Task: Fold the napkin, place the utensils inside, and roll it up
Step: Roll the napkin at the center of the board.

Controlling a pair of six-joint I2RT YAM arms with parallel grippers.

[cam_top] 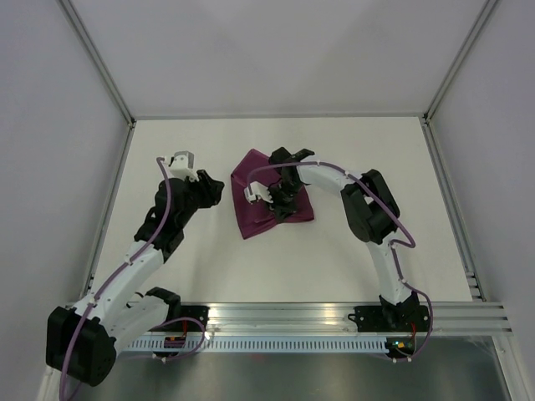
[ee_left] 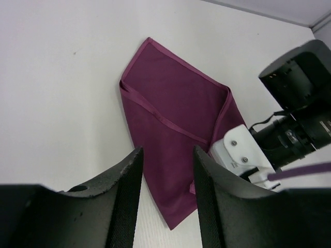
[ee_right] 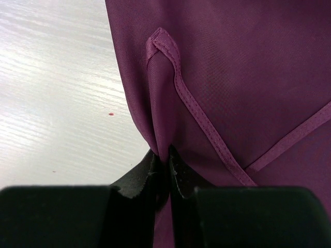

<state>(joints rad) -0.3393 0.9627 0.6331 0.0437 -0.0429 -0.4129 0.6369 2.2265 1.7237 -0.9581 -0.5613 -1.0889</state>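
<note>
The magenta-purple napkin point(cam_top: 272, 213) lies partly folded in the middle of the white table. It also shows in the left wrist view point(ee_left: 176, 124) and fills the right wrist view point(ee_right: 232, 77). My right gripper point(cam_top: 282, 199) is at the napkin's near edge and shut on a pinched fold of the cloth point(ee_right: 166, 160). My left gripper point(cam_top: 209, 194) is open and empty, just left of the napkin; in its own view the gripper point(ee_left: 166, 170) frames the napkin's near corner. No utensils are in view.
The white table point(cam_top: 251, 267) is enclosed by grey walls with metal frame posts point(cam_top: 100, 58). A slotted metal rail point(cam_top: 334, 322) runs along the near edge by the arm bases. The right arm's white wrist housing point(ee_left: 243, 155) lies close to my left fingers.
</note>
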